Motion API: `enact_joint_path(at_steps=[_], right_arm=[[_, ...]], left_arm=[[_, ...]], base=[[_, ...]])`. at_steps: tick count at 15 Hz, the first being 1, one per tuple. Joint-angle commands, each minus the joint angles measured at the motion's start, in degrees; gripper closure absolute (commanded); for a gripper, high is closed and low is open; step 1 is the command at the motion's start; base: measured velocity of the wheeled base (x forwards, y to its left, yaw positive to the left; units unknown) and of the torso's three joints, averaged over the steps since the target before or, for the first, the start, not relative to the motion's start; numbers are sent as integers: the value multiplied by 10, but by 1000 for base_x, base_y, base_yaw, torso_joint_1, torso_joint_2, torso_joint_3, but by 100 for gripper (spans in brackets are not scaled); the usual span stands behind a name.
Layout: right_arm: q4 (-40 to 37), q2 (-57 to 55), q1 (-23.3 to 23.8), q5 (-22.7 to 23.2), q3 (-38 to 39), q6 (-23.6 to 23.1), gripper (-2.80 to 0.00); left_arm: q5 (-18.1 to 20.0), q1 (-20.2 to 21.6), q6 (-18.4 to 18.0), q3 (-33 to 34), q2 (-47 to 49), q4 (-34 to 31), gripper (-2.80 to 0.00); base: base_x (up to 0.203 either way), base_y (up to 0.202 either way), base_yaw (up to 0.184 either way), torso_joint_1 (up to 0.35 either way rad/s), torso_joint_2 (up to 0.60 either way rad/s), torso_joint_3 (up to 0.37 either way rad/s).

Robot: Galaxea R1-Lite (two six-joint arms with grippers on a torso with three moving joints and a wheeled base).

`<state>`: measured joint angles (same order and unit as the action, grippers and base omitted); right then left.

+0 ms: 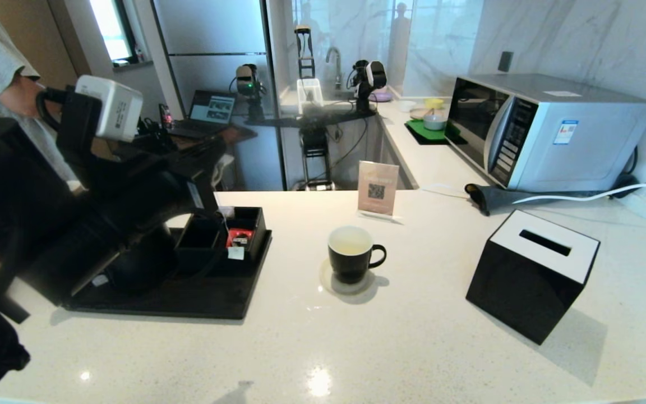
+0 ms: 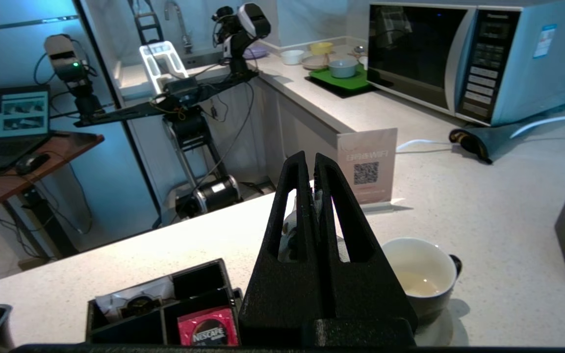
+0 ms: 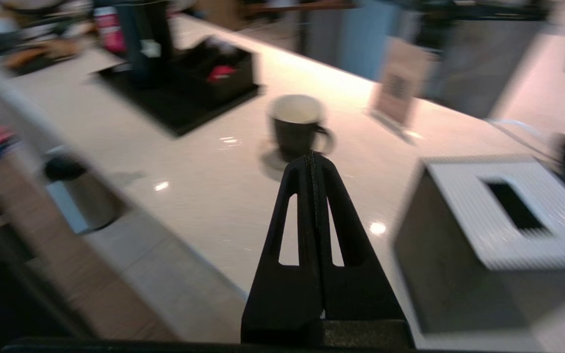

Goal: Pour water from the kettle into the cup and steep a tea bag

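My left gripper [image 1: 216,209] hovers over the black organiser, shut on the tea bag [image 2: 288,230]. The pale bag shows between and below its fingers. The thin string hangs down to the square paper tag [image 1: 235,253]. The black cup [image 1: 351,252] stands on a round coaster to the right of the gripper, apart from it, holding a little faintly yellowish water [image 2: 419,284]. The kettle [image 3: 145,44] stands on the black tray and is mostly hidden behind my left arm in the head view. My right gripper [image 3: 312,157] is shut and empty, held off the counter's near edge and pointing at the cup.
The black tray [image 1: 205,297] carries the organiser [image 1: 247,219] with a red packet [image 1: 239,234]. A QR sign [image 1: 378,188] stands behind the cup. A black tissue box [image 1: 530,275] sits at right and a microwave [image 1: 547,132] behind it. A person stands at far left.
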<state>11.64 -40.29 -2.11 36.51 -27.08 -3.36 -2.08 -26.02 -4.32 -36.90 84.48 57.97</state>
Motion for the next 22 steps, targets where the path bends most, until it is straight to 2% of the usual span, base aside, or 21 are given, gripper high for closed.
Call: enact_joint_path(at_steps=[1,4,7,11,16,20,21,22], right_arm=[[13,-148,-57,75,-52,-12,0],[71,-279,-168,87,-93,-29,0],[178,-407,-271,40,-123,-34,0],[291,-537,-362,-16,-191,-30,0],[359,-619,-400,-54,-244,-9,0],[369,-652,-426,-59,-283,0,0],[367,-655,-433,-59,-291,2,-280],[368,-658,-434,-59,-295,2,-280]], left_arm=[[0,-14,-1,0,6,3,0],[-1,-36,-1,-3,14,2,0],[-1,-40,-3,-3,13,-5,0],[-3,-46,-8,-7,11,-5,0],[-6,-80,-15,-8,11,-5,0],[-7,-88,-18,-17,11,-5,0],[-7,-88,-18,-19,11,-5,0],[-7,-88,-19,-21,11,-5,0]], base=[[0,0,0,0,0,0],[0,0,0,0,0,0],[0,0,0,0,0,0],[0,0,0,0,0,0],[0,0,0,0,0,0],[0,0,0,0,0,0],[0,0,0,0,0,0],[0,0,0,0,0,0]])
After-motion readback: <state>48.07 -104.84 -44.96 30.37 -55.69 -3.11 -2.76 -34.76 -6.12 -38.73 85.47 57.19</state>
